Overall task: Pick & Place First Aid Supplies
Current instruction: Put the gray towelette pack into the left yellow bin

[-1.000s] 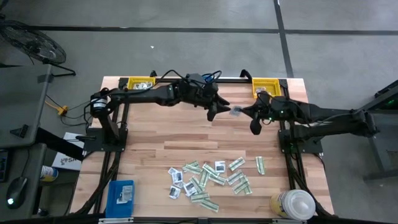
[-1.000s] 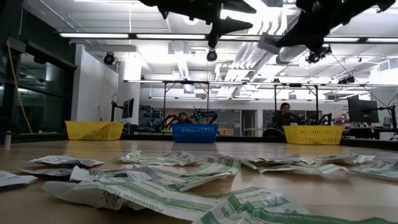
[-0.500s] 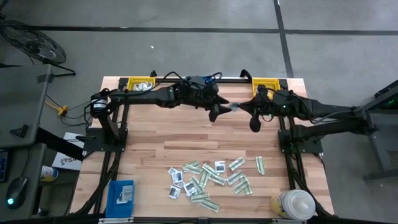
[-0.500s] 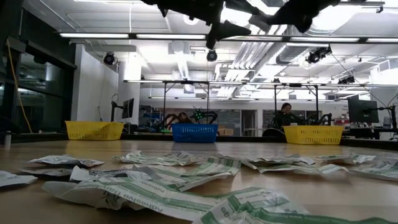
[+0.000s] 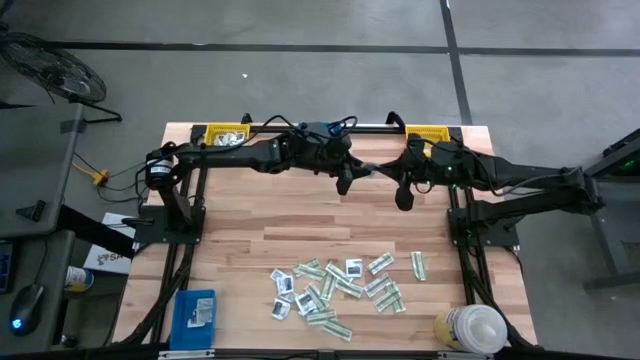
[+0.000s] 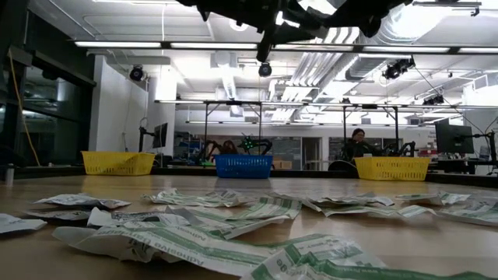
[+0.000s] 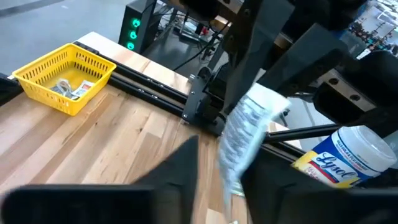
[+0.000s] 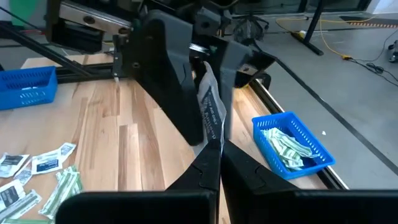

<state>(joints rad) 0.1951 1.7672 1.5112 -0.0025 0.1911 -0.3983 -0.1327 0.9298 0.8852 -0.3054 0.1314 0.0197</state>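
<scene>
Overhead, left gripper (image 5: 352, 177) and right gripper (image 5: 393, 180) meet above the table's (image 5: 240, 215) far middle. Right clenches a packet (image 8: 210, 113); left's open fingers (image 7: 180, 163) flank it. Other packets (image 5: 340, 284) lie scattered near.

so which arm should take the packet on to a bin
Probably left: left gripper is at the packet held by the right gripper, and a yellow bin holding packets lies on its side.

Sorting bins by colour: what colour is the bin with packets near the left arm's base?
Yellow bin, clearest in the overhead view.
</scene>
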